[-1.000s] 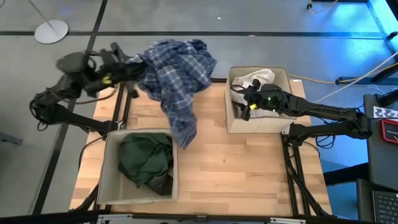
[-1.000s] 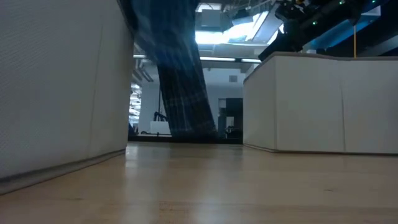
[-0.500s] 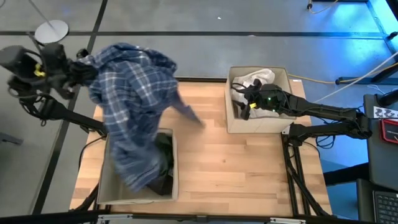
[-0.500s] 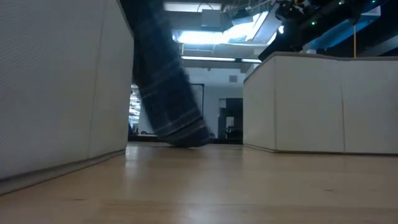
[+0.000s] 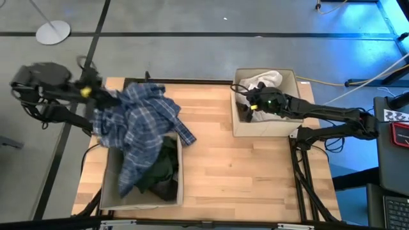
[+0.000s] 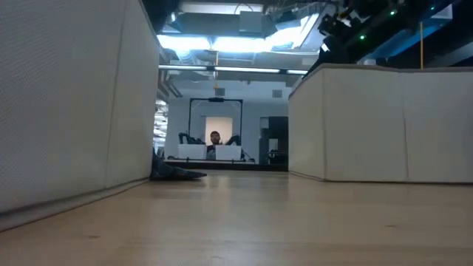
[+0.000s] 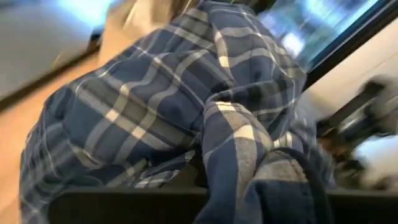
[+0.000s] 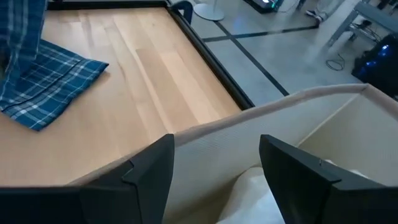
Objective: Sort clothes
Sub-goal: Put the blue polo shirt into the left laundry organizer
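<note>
The blue-and-white plaid shirt [image 5: 144, 128] is draped over the far part of the left beige bin [image 5: 108, 191]. One end [image 5: 185, 135] lies on the table beside the bin and also shows in the low view [image 6: 177, 174]. My left gripper [image 5: 96, 96] is at the shirt's far-left end, shut on it. A dark green piece [image 5: 163, 167] and a dark grey-black piece [image 5: 167, 189] lie in that bin. My right gripper [image 8: 214, 180] is open over the right bin [image 5: 265, 128], near a white piece [image 5: 263, 80]. My left gripper holds a bunched end of the plaid shirt [image 7: 249, 168], several layers gathered together. The cloth itself hides the fingers. The shirt falls slack from the gripper onto the left bin's rim and contents, with one end on the table.
Bare wood table [image 5: 255, 172] lies between the two bins and toward the near edge. A person sits at a desk far behind the table [image 6: 214, 137]. A round stand base [image 5: 52, 30] is on the floor beyond the far-left corner.
My left gripper has swung from the table's far side toward its left edge and then down, carrying the plaid shirt. The shirt has gone from hanging over the table's far middle to lying draped over the left bin, covering part of the green piece.
</note>
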You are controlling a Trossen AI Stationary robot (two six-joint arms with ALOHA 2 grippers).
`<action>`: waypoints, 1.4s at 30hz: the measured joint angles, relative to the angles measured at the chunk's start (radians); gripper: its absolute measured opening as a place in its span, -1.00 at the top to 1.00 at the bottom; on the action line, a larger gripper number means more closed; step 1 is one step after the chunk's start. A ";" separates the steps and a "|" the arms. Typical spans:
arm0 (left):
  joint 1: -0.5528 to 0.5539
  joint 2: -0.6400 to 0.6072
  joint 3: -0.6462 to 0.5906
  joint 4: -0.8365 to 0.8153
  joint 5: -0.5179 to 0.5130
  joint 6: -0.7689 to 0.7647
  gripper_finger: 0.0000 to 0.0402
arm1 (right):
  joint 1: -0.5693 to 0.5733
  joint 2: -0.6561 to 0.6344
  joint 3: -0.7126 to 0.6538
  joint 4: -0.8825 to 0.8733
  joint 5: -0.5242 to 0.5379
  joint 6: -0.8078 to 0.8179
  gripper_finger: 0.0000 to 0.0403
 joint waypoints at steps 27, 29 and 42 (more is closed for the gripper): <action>-0.366 0.232 -0.597 0.135 0.089 -0.237 0.88 | -0.001 0.026 -0.001 -0.010 0.091 -0.015 -0.18; -0.379 0.253 -0.657 0.152 0.112 -0.271 0.88 | -0.001 0.026 -0.001 -0.009 0.091 -0.011 -0.18; -0.393 0.346 -1.026 0.504 0.191 -0.203 0.88 | -0.001 0.025 -0.001 -0.008 0.089 0.003 -0.18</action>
